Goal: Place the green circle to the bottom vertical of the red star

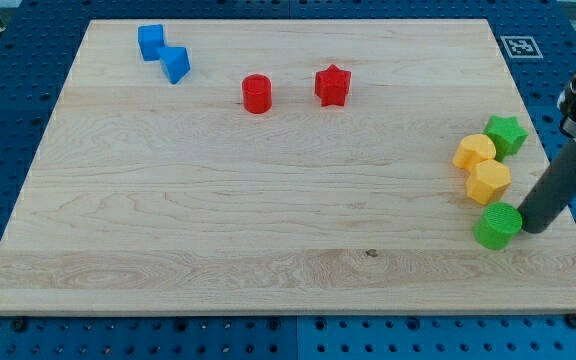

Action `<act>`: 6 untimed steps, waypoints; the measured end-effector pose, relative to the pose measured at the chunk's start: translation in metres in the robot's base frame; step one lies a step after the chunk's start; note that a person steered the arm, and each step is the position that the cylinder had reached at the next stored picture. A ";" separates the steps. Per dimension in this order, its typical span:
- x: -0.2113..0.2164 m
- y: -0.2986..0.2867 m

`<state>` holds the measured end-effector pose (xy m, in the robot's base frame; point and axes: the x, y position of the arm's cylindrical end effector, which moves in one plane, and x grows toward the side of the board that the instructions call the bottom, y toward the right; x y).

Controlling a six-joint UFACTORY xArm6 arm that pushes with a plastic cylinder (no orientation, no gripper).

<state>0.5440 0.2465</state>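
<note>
The green circle (497,226) lies near the board's right edge, low in the view. The red star (332,85) lies far from it, toward the view's top, a little right of the middle. My tip (529,228) rests on the board just to the right of the green circle, touching it or nearly so. The dark rod rises from the tip up and to the right.
Two yellow blocks (475,152) (488,181) and a green star (505,134) sit just above the green circle. A red cylinder (256,94) lies left of the red star. Two blue blocks (151,42) (175,64) lie at the top left. The wooden board (268,220) rests on a blue perforated table.
</note>
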 end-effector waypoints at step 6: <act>0.020 -0.077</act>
<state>0.5638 0.1693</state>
